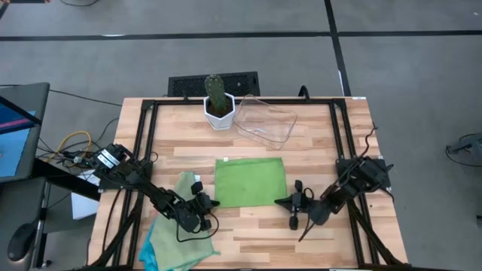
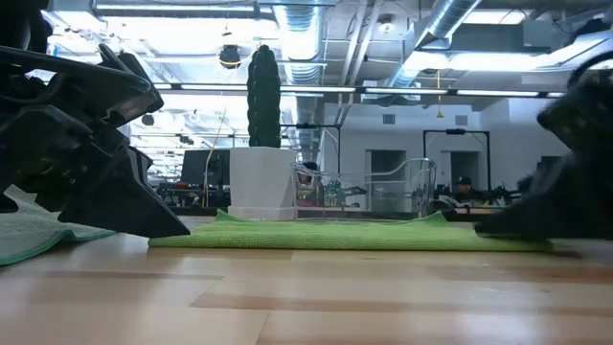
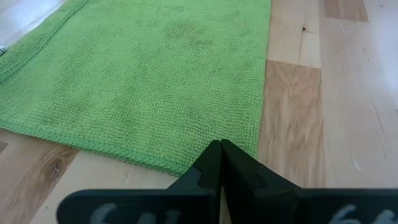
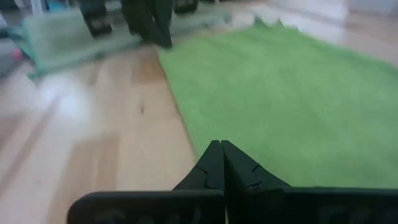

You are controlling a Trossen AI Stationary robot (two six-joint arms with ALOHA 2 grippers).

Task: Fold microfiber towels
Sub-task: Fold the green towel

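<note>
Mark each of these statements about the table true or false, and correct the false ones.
1. The green towel lies flat in the middle of the table. True.
2. The left end effector is wide open. False: it is shut, at the towel's near left corner.
3. The right end effector is shut at the towel's near right corner. True.
4. The clear tray sits on the green towel. False: it stands apart, farther back, beside the cactus pot.
5. A pile of towels lies under the left arm. True.
</note>
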